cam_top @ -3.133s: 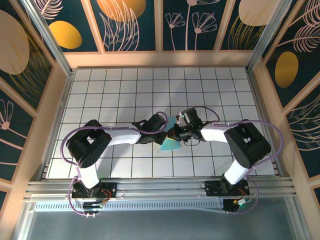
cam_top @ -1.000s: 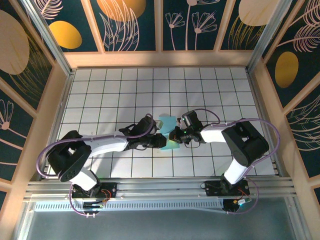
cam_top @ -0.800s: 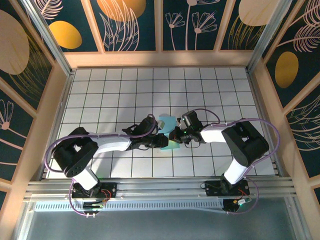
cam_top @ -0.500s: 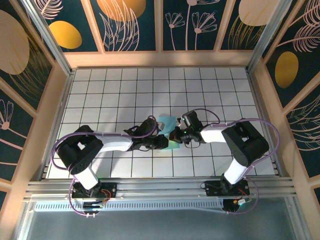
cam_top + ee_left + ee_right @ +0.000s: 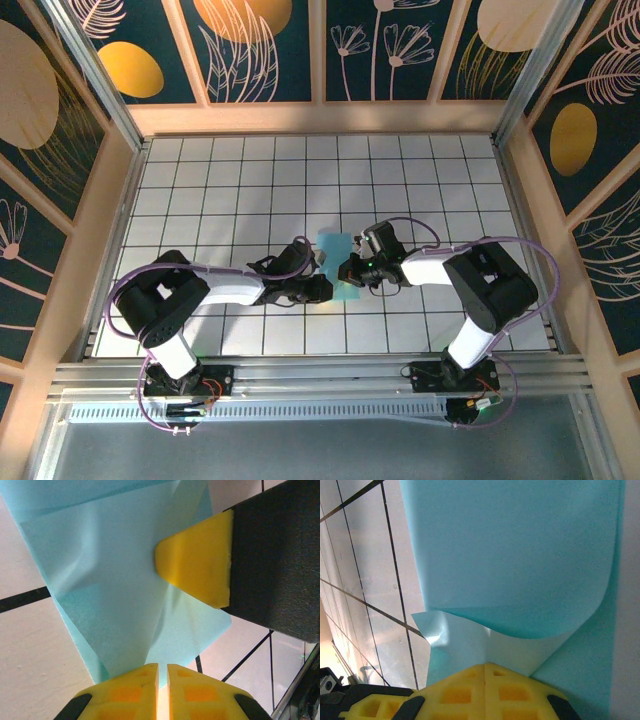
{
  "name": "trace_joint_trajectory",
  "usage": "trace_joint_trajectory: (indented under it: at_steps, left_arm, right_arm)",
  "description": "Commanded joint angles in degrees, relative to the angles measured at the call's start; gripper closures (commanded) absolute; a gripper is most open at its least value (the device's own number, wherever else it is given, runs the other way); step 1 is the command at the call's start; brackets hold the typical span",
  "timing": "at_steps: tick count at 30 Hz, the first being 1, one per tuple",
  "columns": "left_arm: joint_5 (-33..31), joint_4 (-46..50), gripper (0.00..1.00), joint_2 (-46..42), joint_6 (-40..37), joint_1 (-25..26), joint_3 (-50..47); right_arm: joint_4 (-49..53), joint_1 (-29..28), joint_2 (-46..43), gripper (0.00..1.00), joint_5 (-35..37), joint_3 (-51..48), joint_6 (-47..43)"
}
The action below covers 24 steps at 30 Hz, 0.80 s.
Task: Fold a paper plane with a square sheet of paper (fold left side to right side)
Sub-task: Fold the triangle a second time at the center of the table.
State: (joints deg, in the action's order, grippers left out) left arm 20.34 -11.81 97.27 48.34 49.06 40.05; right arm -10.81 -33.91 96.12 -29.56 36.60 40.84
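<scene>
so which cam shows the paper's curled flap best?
Right wrist: the paper is close up, its flap's curled edge clear. Left wrist shows creased layers; top external, a small blue patch.

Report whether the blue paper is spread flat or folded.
Folded: the square sheet of paper shows one layer curling over another, with creases.

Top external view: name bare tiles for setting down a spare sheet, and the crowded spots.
Free: the table's far rows, between the square sheet of paper and the back wall. Crowded: the centre, where left gripper and right gripper meet on it, and the near rows under the left arm and right arm.
</scene>
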Motion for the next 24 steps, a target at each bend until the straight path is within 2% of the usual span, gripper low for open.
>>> trace_joint_trajectory:
  at_steps: [1, 24]
  left_arm:
    - [-0.91, -0.62, 0.87, 0.55, 0.72, -0.19, -1.03]
    - [-1.95, 0.43, 0.88, 0.55, 0.3, -0.19, -1.92]
  right_arm:
    - [4.49, -0.54, 2.01, 1.0, 2.14, -2.06, -1.03]
    - [4.28, -0.5, 1.78, 1.0, 1.16, -1.41, -1.2]
